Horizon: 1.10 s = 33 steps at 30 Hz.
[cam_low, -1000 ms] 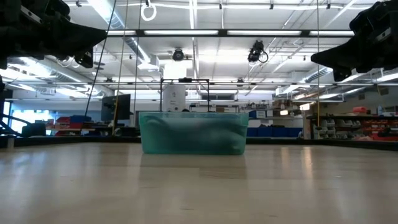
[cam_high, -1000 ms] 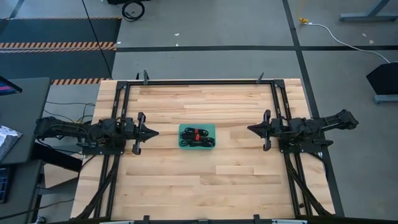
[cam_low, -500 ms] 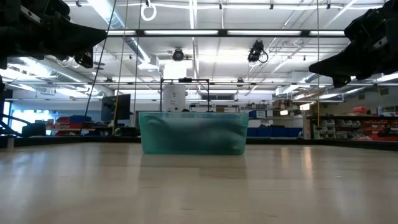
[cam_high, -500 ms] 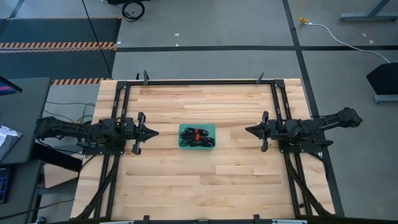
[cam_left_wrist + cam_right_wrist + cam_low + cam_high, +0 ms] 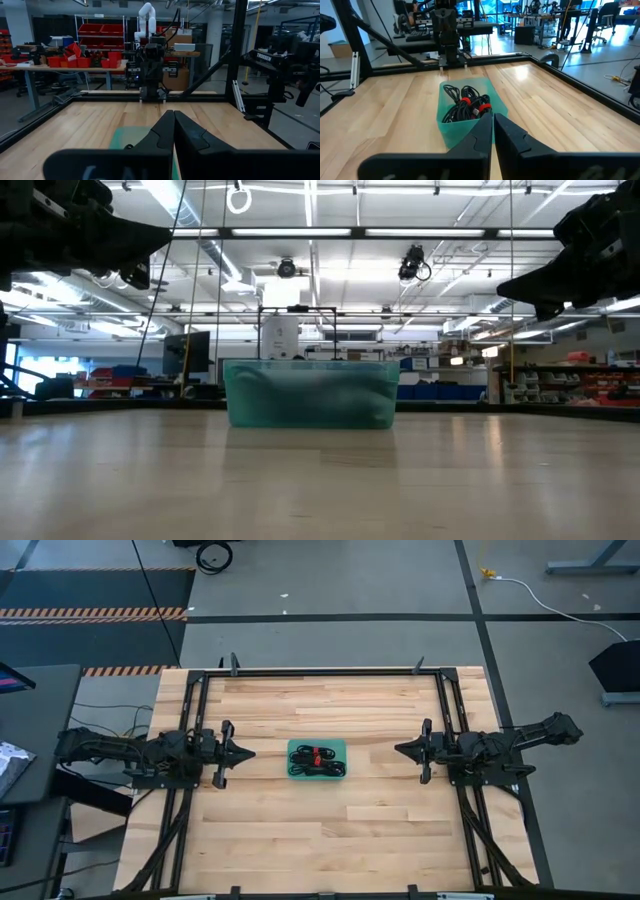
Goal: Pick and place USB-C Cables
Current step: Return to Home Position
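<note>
The teal tray (image 5: 341, 746) is sitting at the middle of the wooden table (image 5: 330, 830). The USB-C cables (image 5: 314, 760) are lying heaped inside it, black coils with red ties, though their number is hard to make out. The left gripper (image 5: 248, 752) is hovering well to one side of the tray, fingers closed tip to tip on nothing. The right gripper (image 5: 400, 748) is facing it from the other side, likewise closed and empty. Only bare boards are lying between each gripper and the tray. A black frame (image 5: 320, 671) is running round the table's edges, and a white cord (image 5: 515, 581) is trailing across the floor beyond.
</note>
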Motion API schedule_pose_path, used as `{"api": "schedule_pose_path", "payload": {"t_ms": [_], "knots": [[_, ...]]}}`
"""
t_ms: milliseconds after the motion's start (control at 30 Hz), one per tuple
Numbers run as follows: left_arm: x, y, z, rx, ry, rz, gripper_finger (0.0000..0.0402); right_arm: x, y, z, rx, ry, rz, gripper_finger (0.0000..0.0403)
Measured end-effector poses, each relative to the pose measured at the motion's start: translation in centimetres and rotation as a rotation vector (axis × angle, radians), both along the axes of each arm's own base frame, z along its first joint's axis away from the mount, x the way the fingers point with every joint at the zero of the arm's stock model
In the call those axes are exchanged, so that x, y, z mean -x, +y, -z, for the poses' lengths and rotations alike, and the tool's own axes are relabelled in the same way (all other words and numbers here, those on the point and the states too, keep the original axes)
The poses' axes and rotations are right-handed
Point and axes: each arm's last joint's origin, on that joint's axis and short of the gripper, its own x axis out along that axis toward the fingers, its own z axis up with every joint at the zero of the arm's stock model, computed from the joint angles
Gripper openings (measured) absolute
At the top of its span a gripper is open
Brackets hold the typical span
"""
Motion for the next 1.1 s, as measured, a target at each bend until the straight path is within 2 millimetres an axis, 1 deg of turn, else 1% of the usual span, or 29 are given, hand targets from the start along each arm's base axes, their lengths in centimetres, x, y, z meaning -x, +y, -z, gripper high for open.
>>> {"api": "schedule_pose_path", "payload": {"t_ms": [267, 367, 433, 1100], "knots": [[0.0, 0.0, 0.0, 0.0, 0.0, 0.0, 0.0011, 0.0, -0.01, -0.04, -0.008, -0.006, 0.005, 0.0026], [0.0, 0.0, 0.0, 0.0, 0.0, 0.0, 0.0011, 0.04, -0.42, -0.37, -0.114, -0.069, 0.143, 0.0026], [0.0, 0.0, 0.0, 0.0, 0.0, 0.0, 0.0011, 0.1, -0.57, -0.52, -0.153, -0.099, 0.195, 0.0027], [0.0, 0.0, 0.0, 0.0, 0.0, 0.0, 0.0011, 0.11, -0.57, -0.57, -0.168, -0.108, 0.198, 0.0027]]}}
